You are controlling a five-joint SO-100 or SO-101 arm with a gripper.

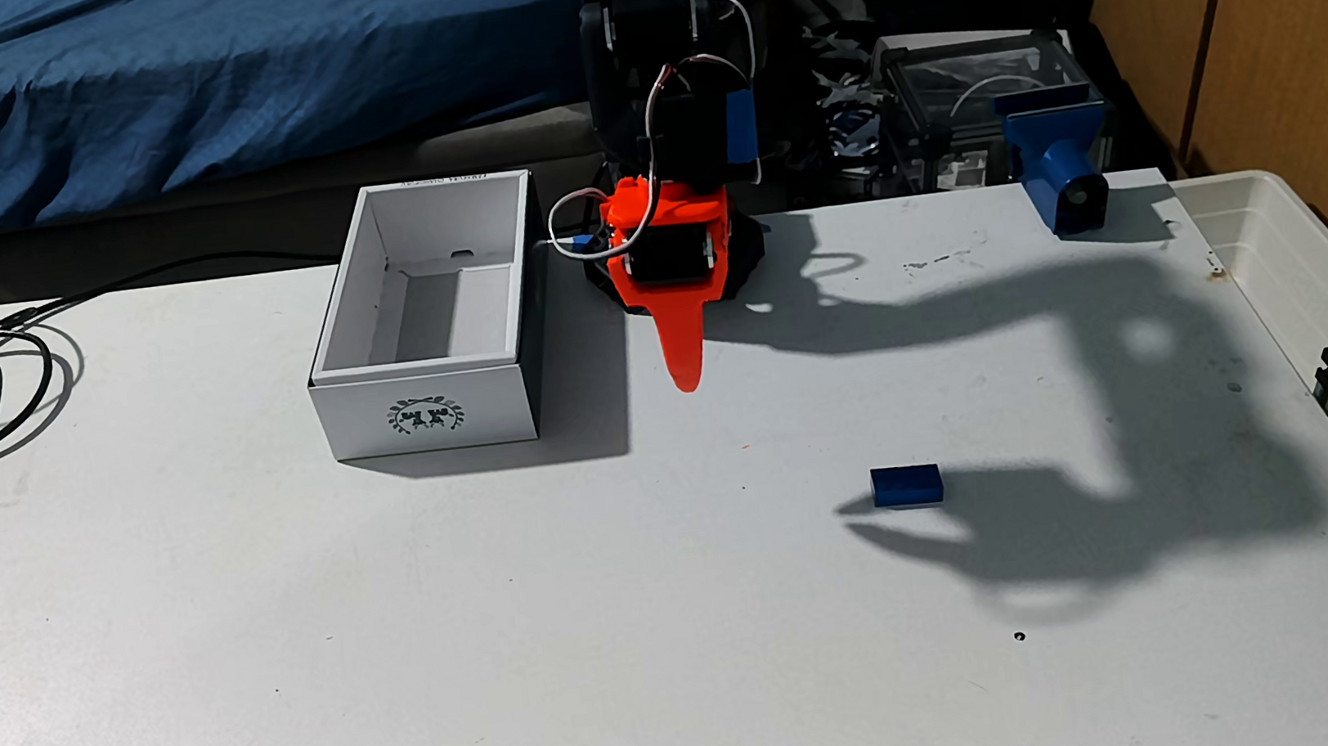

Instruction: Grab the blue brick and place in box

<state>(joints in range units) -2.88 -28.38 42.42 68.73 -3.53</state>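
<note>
Jaws (685, 375) pressed together into single orange point, aimed down at surface (500, 629), holding nothing. Arm folded back, upright over base. Blue brick (906, 486) lay on surface well beyond jaw tip, toward camera and right. Box (426, 415) just left of jaws.

White box (425, 407) on table (415, 638), orange gripper (685, 375) just right of box, blue brick (906, 486) further right, nearer cam.
</note>
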